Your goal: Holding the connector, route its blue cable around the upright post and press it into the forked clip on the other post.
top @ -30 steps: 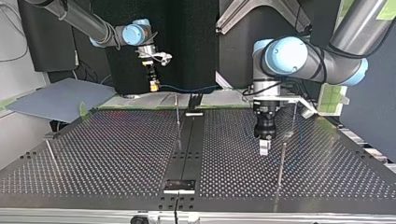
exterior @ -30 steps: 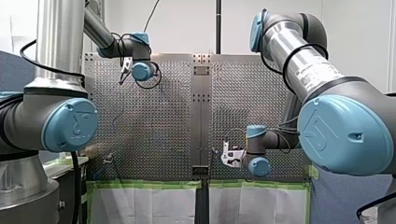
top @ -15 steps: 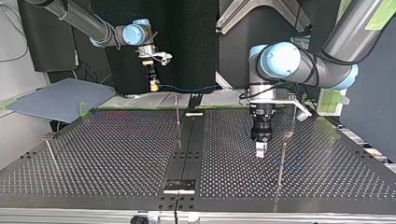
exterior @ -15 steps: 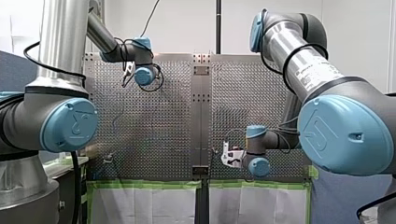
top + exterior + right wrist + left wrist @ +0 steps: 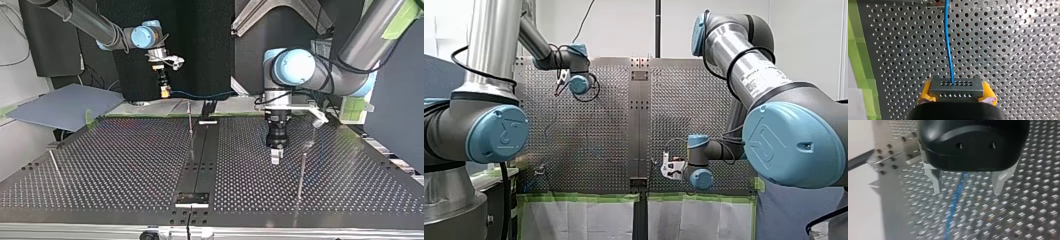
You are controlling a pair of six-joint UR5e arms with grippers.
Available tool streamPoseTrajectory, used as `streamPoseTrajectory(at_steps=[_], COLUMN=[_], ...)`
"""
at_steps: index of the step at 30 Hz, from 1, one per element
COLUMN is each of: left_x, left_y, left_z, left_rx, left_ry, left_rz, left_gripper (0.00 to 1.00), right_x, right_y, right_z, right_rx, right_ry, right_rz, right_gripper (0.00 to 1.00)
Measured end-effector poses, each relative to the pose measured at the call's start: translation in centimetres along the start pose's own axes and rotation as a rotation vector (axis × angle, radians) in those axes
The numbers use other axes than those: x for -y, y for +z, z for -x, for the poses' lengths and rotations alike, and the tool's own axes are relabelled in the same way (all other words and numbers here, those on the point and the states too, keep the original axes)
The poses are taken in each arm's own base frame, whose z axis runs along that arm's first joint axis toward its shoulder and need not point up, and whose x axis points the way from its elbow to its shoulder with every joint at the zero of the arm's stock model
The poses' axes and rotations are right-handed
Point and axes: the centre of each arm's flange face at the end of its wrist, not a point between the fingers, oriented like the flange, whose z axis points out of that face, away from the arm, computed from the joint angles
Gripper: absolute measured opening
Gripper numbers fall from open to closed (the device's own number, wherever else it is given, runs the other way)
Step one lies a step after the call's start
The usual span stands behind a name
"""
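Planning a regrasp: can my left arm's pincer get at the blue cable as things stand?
Probably yes: the left pincer is open, and the blue cable runs under the gap between its fingers, with nothing in the way there.

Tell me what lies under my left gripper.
The blue cable runs over the perforated table between my left gripper's open fingers. Its body hides the cable's farther run.

We see green tape [image 5: 574,197] edging the perforated table [image 5: 125,160], with maybe a grey board [image 5: 60,105] beside it.
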Motion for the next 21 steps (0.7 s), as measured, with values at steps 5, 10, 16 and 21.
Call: streamPoseTrajectory(at_steps=[5, 10, 16, 21], left_x=[1.3, 1.6, 1.8, 2.1], left_y=[-0.4, -0.6, -1.1, -1.7], left_z=[-2.2, -2.8, -3.2, -3.6], left_rx=[-0.049, -0.067, -0.084, -0.097], left_ry=[0.029, 0.042, 0.066, 0.081], left_rz=[-0.015, -0.008, -0.005, -0.006], left_gripper=[1.0, 1.0, 1.0, 1.0], right_x=[0.0, 0.0, 0.0, 0.1], right_y=[0.0, 0.0, 0.0, 0.0], right_z=[0.0, 0.1, 0.1, 0.1], right_rx=[0.001, 0.001, 0.003, 0.002], right_ry=[0.0, 0.0, -0.001, 0.0], right_rz=[-0.001, 0.0, -0.001, -0.001], right_gripper=[0.0, 0.0, 0.0, 0.0])
